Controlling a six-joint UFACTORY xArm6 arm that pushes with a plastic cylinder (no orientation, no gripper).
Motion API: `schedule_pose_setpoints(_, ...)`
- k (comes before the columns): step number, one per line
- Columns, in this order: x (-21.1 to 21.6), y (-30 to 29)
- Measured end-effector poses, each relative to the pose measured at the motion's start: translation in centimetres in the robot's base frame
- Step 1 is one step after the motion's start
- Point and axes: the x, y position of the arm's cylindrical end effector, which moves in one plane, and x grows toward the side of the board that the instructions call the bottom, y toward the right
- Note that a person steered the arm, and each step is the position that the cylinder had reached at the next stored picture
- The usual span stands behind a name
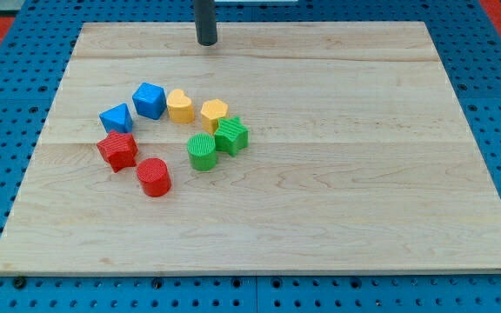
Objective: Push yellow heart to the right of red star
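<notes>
wooden board (pixel 337 191) | carries eight blocks, clustered left-centre | seemingly none stacked

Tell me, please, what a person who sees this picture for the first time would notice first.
The eye goes first to a loose ring of coloured blocks left of the board's centre: blue cube, yellow heart, yellow hexagon, two green blocks, red cylinder, red star and a blue triangular block. Next is my tip, at the view's top, apart from every block.

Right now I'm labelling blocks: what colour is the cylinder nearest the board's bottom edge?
Red: the cylinder below the red star, clearest in the camera view.
</notes>
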Motion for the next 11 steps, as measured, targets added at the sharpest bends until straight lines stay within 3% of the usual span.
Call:
schedule_pose_setpoints(4, -1.8, -1.7)
schedule_pose_setpoints(6, 4.5, -2.3)
schedule_pose_setpoints(8, 15.1, -2.7)
schedule_pose_setpoints(10, 22.1, -3.7)
schedule_pose_setpoints(11, 22.6, -7.1)
